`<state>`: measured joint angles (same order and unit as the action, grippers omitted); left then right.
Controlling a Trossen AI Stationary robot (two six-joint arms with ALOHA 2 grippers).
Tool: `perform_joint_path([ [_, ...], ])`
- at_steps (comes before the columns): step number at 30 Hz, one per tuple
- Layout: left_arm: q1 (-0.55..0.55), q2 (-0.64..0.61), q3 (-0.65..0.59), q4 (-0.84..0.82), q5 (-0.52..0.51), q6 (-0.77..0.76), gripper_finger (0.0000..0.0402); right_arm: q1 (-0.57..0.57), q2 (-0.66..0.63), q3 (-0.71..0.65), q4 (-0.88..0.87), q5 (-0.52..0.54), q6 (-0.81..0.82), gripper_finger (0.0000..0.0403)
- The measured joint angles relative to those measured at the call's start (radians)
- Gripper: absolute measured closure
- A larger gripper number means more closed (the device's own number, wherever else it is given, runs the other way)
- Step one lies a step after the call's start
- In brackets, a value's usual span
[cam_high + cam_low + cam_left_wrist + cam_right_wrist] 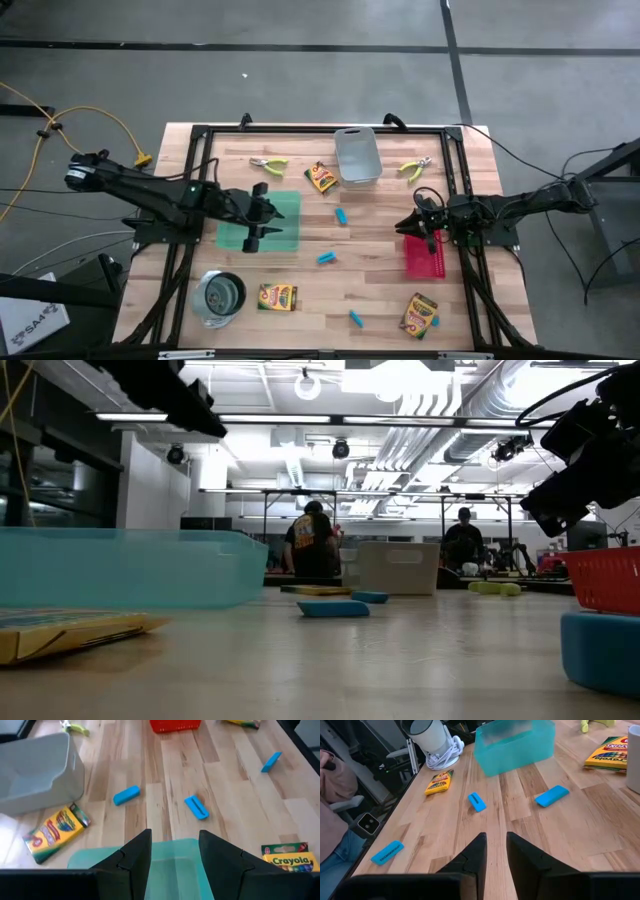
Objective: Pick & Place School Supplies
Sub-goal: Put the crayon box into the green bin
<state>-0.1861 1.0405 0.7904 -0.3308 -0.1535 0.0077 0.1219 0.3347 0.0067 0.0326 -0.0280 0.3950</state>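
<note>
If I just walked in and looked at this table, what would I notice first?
Probably the two dark robot arms reaching in from both sides: the left gripper hangs open over a see-through green bin, and the right gripper hangs empty by a bright red basket. Then the scattered supplies: yellow-and-green crayon boxes and small light-blue blocks on the pale wooden table, with a grey plastic bin at the far edge.

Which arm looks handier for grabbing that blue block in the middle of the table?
Probably the left: its open gripper hangs over the green bin, close to the middle blue block. The right gripper waits over the red tray, slightly farther off.
</note>
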Motion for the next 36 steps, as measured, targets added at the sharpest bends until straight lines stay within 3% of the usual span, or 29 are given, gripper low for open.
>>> perform_joint_path([
  [7,0.03,0.103,0.119,-0.11,0.018,0.015,0.0243,0.0,0.0,0.0,0.0,0.0,0.0,0.0337],
  [13,0.032,0.137,0.148,-0.114,0.073,0.133,0.0243,0.0,0.0,0.0,0.0,0.0,0.0,0.0337],
  [19,-0.035,0.171,0.149,-0.106,0.106,0.073,0.0243,0.0,0.0,0.0,-0.001,0.0,0.0,0.0337],
  [25,-0.1,0.202,0.19,-0.108,0.106,0.133,0.0243,0.0,0.0,0.0,-0.001,0.0,0.0,0.0337],
  [36,-0.075,0.314,0.301,-0.2,0.14,0.116,0.0243,0.0,0.0,0.0,-0.003,0.0,0.0,0.0337],
])
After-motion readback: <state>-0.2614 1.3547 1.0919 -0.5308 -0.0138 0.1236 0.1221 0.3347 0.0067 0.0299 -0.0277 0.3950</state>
